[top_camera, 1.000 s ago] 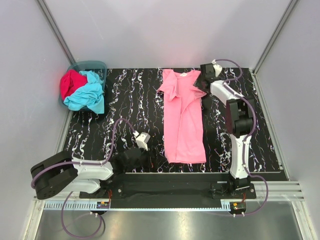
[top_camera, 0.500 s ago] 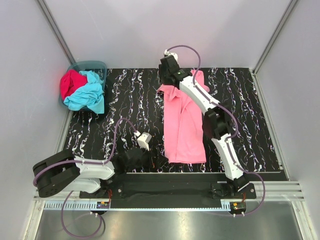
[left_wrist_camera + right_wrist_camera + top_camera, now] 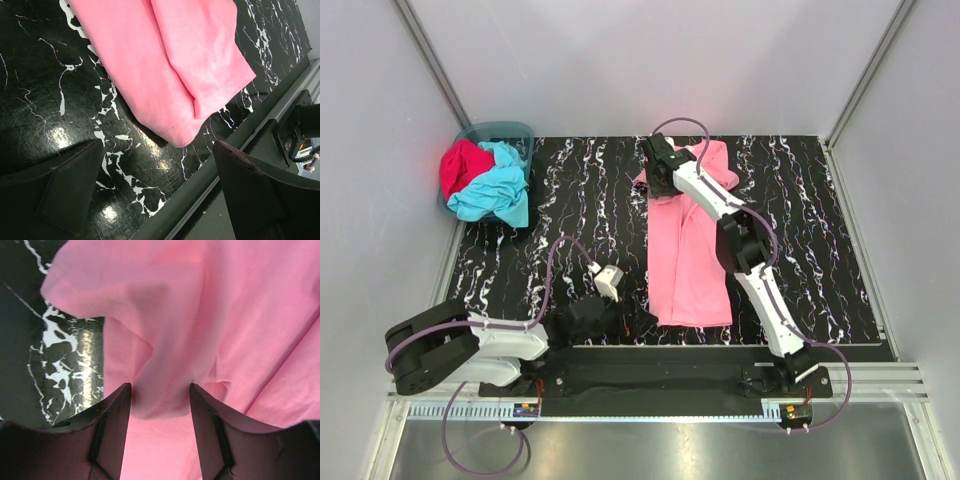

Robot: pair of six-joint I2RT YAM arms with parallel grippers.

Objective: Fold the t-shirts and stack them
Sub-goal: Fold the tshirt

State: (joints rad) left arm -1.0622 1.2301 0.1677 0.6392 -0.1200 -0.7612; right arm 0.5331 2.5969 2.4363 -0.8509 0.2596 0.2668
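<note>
On the black marbled bench [image 3: 570, 200], only wrist views show right gripper [image 3: 159, 392] jaws part open around the pink cotton t-shirt [image 3: 680, 275], left gripper [image 3: 157, 150] jaws apart.

A teal plastic basket [image 3: 495, 127] is sitting at the far left corner of the black tabletop [image 3: 570, 200], whose white-veined surface is showing patches of glare. Pale grey wall panels [image 3: 650, 60] are enclosing the table on three sides, and a metal rail [image 3: 650, 412] is running along its near edge.
</note>
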